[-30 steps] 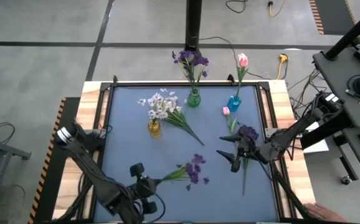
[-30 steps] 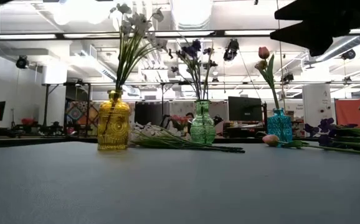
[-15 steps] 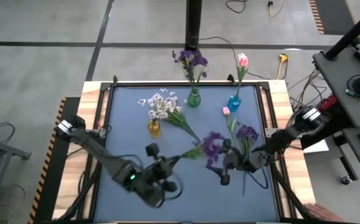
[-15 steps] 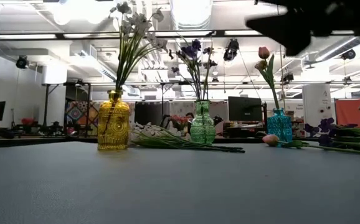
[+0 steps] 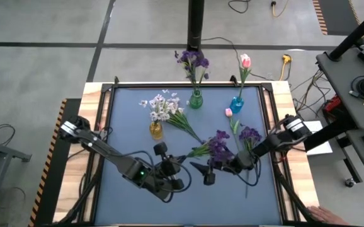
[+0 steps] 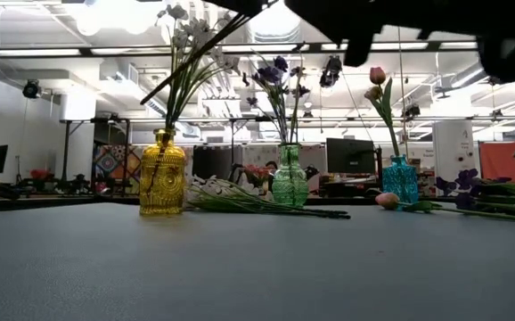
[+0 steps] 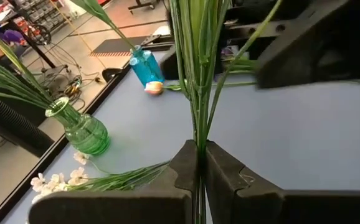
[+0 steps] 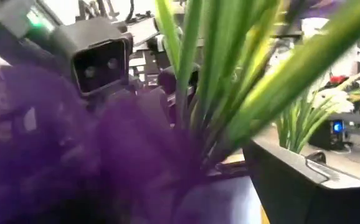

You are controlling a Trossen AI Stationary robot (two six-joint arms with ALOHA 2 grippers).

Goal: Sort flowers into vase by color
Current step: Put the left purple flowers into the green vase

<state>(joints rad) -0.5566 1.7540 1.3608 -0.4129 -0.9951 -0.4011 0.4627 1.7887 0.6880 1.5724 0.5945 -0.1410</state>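
Moved since a second ago: left gripper [image 5: 181, 165] has carried its purple sprig [image 5: 218, 147] from the near middle of the mat [image 5: 125, 126] up and toward the right side; right gripper [image 5: 208, 171] has come inward to meet it.

Left gripper: fingers [image 7: 183, 165] pressed together on the sprig's green stems, blossoms pointing toward the right arm.
Right gripper: jaws spread, just beside the held blossoms; in its wrist view purple bloom [image 8: 105, 155] and green leaves fill the frame. Not seen to grip anything.

Yellow vase [image 5: 156, 130]: left of centre, holds white sprays [image 5: 159, 107].
Green vase [image 5: 196, 99]: far edge, holds purple blossoms [image 5: 193, 60].
Blue vase [image 5: 236, 104]: far right, holds a pink tulip [image 5: 245, 60].

Loose on the mat:
- white sprig [image 5: 185, 123], lying between the yellow and green vases;
- pink bud [image 5: 228, 112], near the blue vase;
- second purple sprig [image 5: 250, 134], right side, beside the right arm.
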